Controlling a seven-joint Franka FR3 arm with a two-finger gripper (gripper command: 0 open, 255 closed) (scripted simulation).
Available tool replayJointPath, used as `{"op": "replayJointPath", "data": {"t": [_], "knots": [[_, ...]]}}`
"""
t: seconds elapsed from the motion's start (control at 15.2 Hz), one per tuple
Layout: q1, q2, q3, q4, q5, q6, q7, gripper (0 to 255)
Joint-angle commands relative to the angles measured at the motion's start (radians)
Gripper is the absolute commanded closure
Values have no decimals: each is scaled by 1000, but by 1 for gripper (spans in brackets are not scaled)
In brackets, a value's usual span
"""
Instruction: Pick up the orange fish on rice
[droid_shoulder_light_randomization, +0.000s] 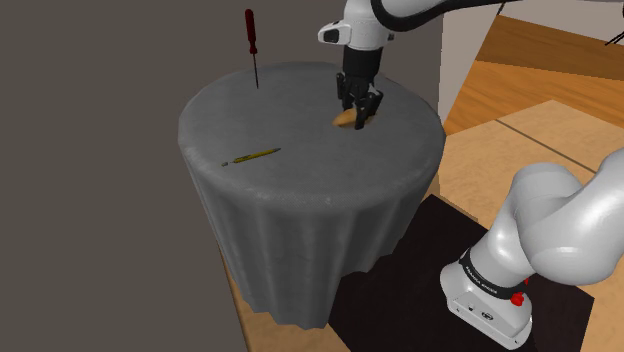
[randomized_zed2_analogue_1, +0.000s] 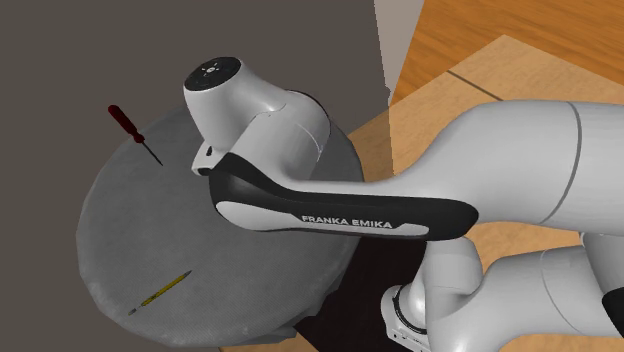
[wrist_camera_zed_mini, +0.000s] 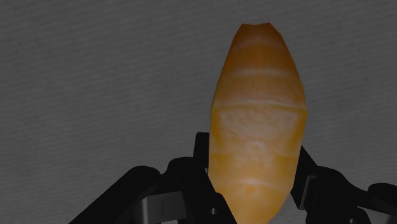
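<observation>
The orange fish on rice (wrist_camera_zed_mini: 257, 108) is a long salmon-coloured piece with pale stripes. It lies lengthwise between the black fingers (wrist_camera_zed_mini: 198, 151) of my gripper (wrist_camera_zed_mini: 254, 162), which press against both of its sides. In the shoulder view the gripper (droid_shoulder_light_randomization: 360, 108) points straight down at the far right part of the round grey-clothed table (droid_shoulder_light_randomization: 300, 180). The orange piece (droid_shoulder_light_randomization: 344, 119) pokes out at the fingertips, level with the cloth. I cannot tell whether it touches the table.
A red-handled screwdriver (droid_shoulder_light_randomization: 251, 40) stands upright at the table's far edge. A yellow pencil (droid_shoulder_light_randomization: 252, 156) lies on the cloth toward the shoulder view's left. Both also appear in the second exterior view, screwdriver (randomized_zed2_analogue_1: 128, 127) and pencil (randomized_zed2_analogue_1: 160, 291), beside the arm (randomized_zed2_analogue_1: 330, 205).
</observation>
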Motion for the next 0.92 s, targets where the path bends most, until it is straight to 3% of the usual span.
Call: {"op": "replayJointPath", "data": {"t": [0.0, 0.86], "knots": [[0, -4, 1, 24, 0, -28, 0, 255], [3, 9, 6, 186, 5, -177, -1, 255]]}}
